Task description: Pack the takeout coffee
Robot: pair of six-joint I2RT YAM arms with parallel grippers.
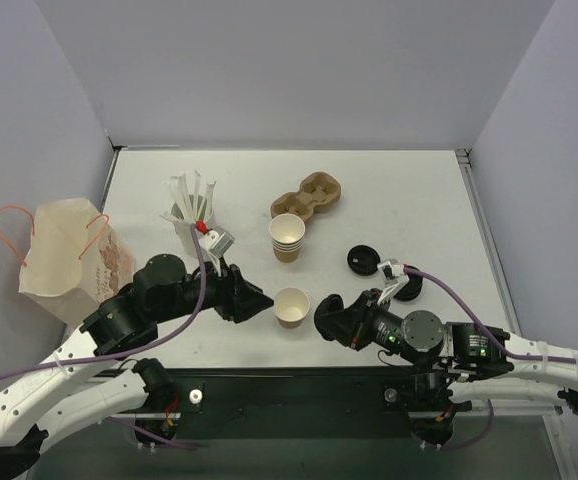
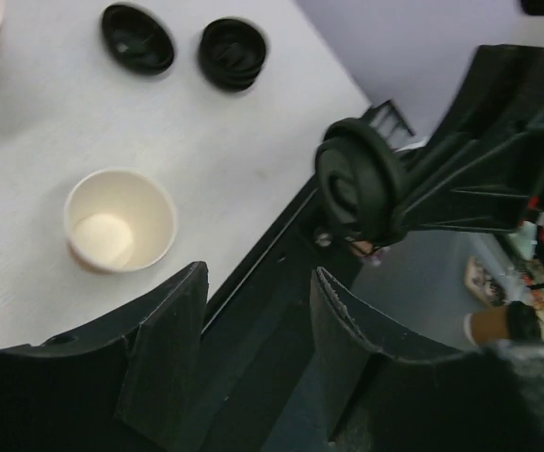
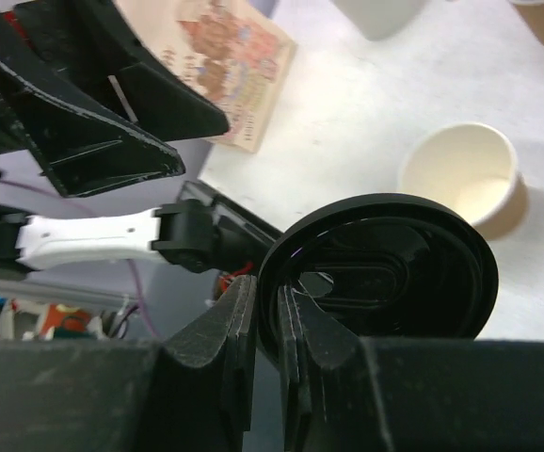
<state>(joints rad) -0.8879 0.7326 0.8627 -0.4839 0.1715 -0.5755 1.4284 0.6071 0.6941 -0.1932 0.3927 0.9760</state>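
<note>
The single tan paper cup, white inside, stands open and upright near the table's front edge; it also shows in the left wrist view and the right wrist view. My right gripper is just right of the cup, shut on the rim of a round black lid held on edge; the lid also shows in the left wrist view. My left gripper is open and empty, just left of the cup, its fingers partly spread.
A nested stack of tan cups and a brown pulp carrier stand behind the cup. Loose black lids and a lid stack lie to the right. A paper bag lies at the left edge, and a white holder stands to the right of it.
</note>
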